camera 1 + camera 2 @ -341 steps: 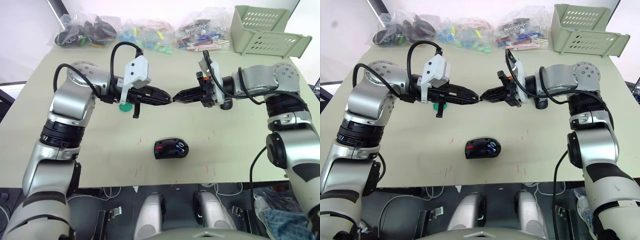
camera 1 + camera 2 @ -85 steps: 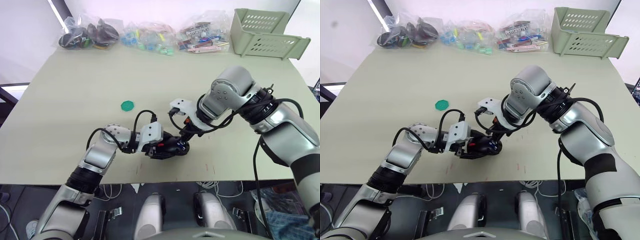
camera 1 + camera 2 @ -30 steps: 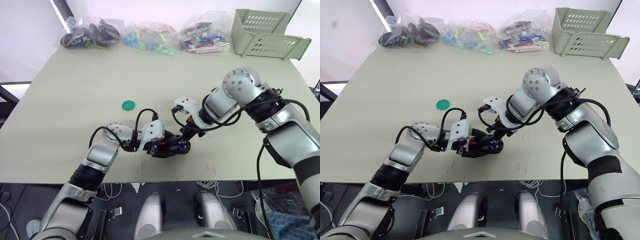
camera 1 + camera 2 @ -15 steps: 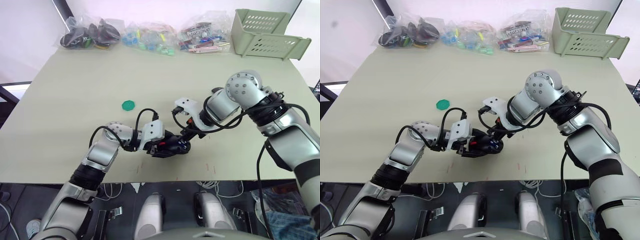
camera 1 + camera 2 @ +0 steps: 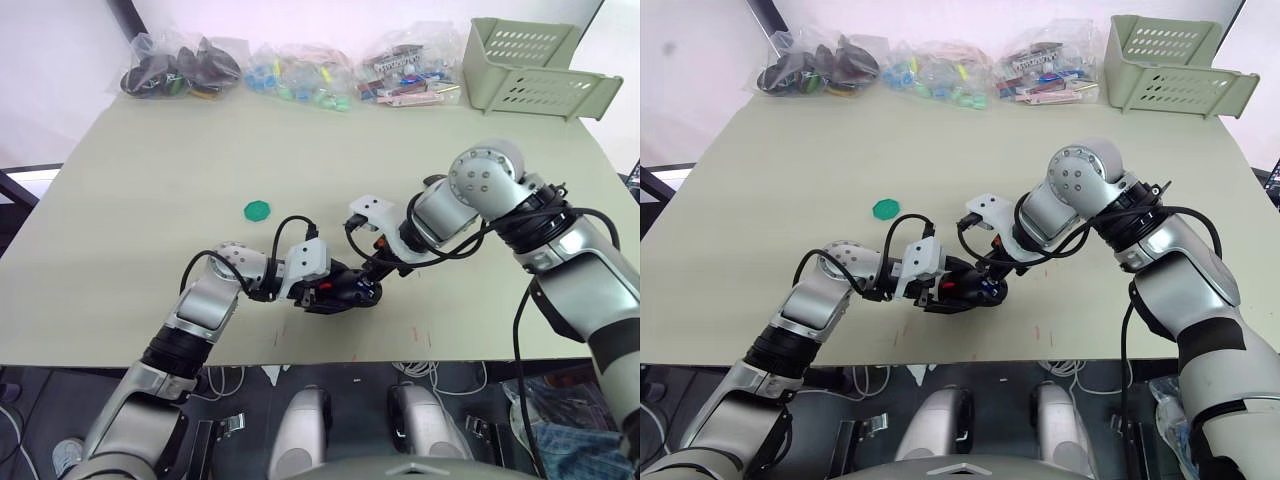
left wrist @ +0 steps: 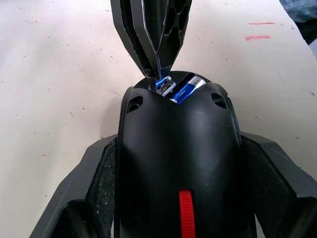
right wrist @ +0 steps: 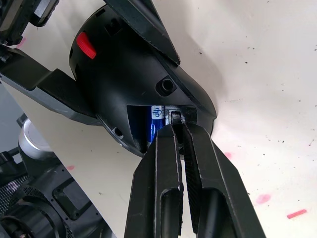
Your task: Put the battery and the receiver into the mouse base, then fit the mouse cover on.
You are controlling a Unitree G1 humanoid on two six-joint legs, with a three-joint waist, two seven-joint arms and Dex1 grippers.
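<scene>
Black plastic marks the mouse base (image 5: 340,292), which sits near the front edge of the beige worktop (image 5: 150,200), its open inside facing up with a red part (image 7: 86,44) toward the robot's left end. The left gripper (image 5: 325,291) is closed on the mouse base from that end, one black finger (image 6: 99,178) pressed against each long side of the shell, as the left wrist view shows. In the compartment at the other end lies the battery (image 7: 156,124), blue with a silvery end, resting along the slot. The right gripper (image 7: 176,121) comes down into that same compartment from the robot's right, its two fingers drawn nearly together with the tips just beside the battery and touching a small squarish metal-edged piece there; whether that piece is the receiver, and whether the tips actually pinch it, cannot be told. A flat round green disc (image 5: 257,210) lies on the worktop well apart from the mouse base, toward the far left. Along the back edge of the worktop are clear bags of small parts (image 5: 290,72) and a pale green slotted basket (image 5: 530,60) at the far right corner.
</scene>
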